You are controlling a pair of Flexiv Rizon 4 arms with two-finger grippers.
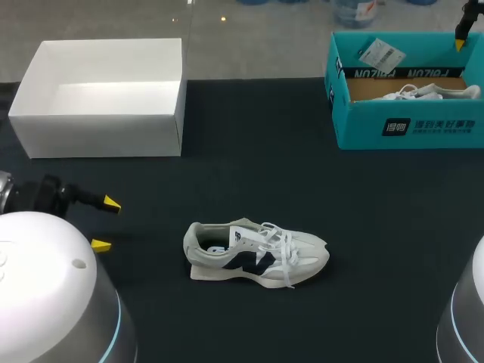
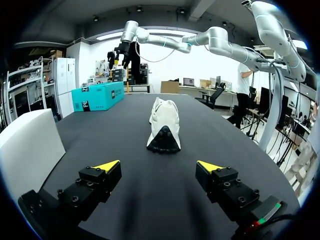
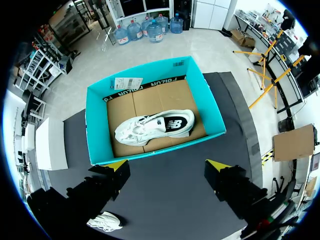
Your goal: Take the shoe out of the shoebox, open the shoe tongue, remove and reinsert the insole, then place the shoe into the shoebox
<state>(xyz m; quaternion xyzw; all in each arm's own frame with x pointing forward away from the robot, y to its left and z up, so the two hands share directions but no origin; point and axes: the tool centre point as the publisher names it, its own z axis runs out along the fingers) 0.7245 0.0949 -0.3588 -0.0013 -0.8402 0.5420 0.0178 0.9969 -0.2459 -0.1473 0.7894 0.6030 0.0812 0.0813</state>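
A white and navy shoe (image 1: 257,253) lies on its sole on the dark table's near middle, toe to the right. My left gripper (image 1: 106,224) stands open to its left, apart from it. In the left wrist view the shoe (image 2: 163,125) lies ahead of the open fingers (image 2: 107,166), heel toward them. The teal shoebox (image 1: 408,125) at the far right holds a second white shoe (image 1: 423,93). My right gripper (image 1: 460,39) hangs high over the box. From its wrist view the open right gripper (image 3: 167,165) looks down on the box (image 3: 95,125) and the shoe inside (image 3: 155,127).
A white open box (image 1: 102,113) stands at the far left of the table, seen beside my left gripper as a white wall (image 2: 27,145). A paper tag (image 1: 378,54) lies at the back of the teal box. Bare dark tabletop lies between both boxes and around the shoe.
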